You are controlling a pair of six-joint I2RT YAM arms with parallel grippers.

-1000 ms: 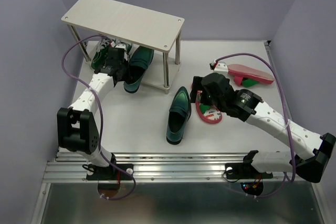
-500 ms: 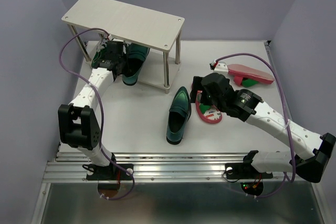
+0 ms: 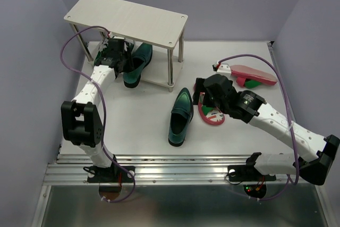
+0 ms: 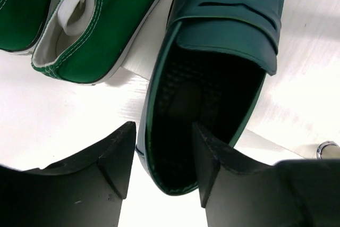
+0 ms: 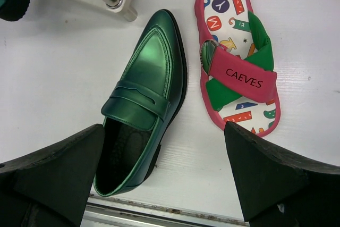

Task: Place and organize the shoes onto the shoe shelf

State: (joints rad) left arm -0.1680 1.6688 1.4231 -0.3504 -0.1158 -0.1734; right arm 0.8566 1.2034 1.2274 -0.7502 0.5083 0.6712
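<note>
One glossy green loafer [image 4: 212, 78] has its heel wall between the parted fingers of the left end effector [image 4: 162, 168], partly on the shoe shelf's [image 3: 127, 19] lower board beside green canvas sneakers [image 4: 101, 19]. The right end effector [image 5: 164, 179] is spread wide above the counter [image 3: 138, 120], over the second loafer [image 5: 143, 104] and a red flip-flop [image 5: 236, 62]; another flip-flop [image 3: 254, 74] lies near the counter's right edge.

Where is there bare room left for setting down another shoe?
The shelf's top board is entirely bare. Table is free between the left arm and the right-hand loafer. Crowded: lower tier, holding sneakers and the other loafer.
</note>
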